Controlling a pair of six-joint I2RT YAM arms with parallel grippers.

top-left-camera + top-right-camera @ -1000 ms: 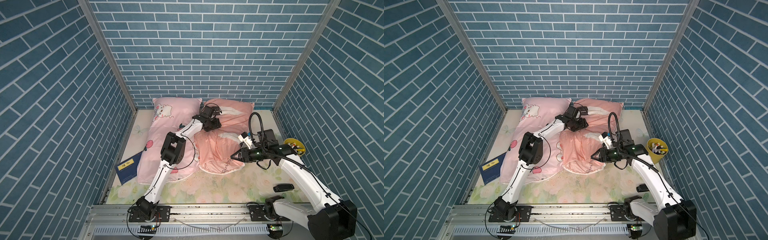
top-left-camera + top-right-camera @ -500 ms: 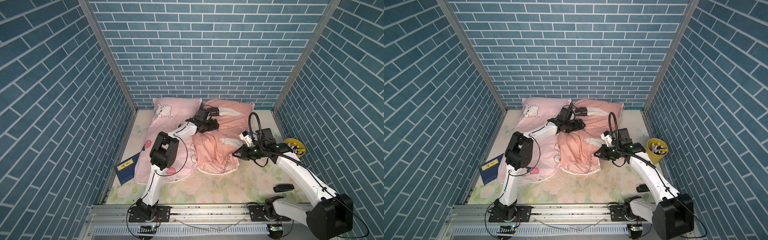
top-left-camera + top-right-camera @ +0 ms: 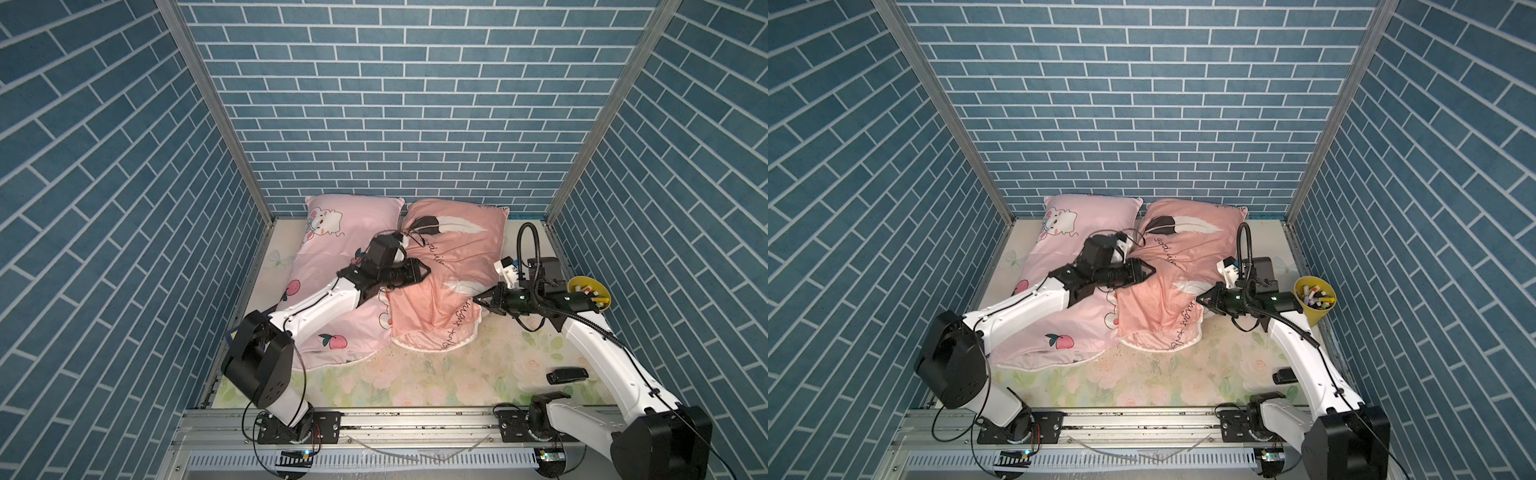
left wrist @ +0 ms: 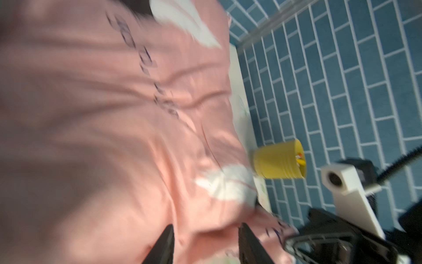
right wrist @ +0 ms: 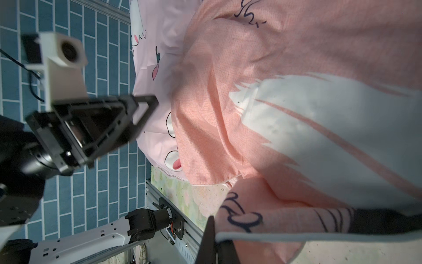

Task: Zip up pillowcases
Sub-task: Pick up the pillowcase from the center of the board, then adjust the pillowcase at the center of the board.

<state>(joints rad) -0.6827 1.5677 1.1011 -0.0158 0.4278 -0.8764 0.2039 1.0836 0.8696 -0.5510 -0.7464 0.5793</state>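
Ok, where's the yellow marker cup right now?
In both top views the yellow marker cup stands on the robot's right by the side wall, right of the salmon pillowcase, just beyond the right arm.

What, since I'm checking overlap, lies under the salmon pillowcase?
The salmon pillowcase overlaps the light pink pillowcase, partly covering a cartoon print; its near edge rests on the floral sheet. Its middle's underside is hidden.

A pale floral sheet covers the floor of the cell. A yellow ribbed cup of coloured markers stands at its right edge, close to the blue brick-patterned wall. A small black oblong object lies on the sheet, near the front metal rail.
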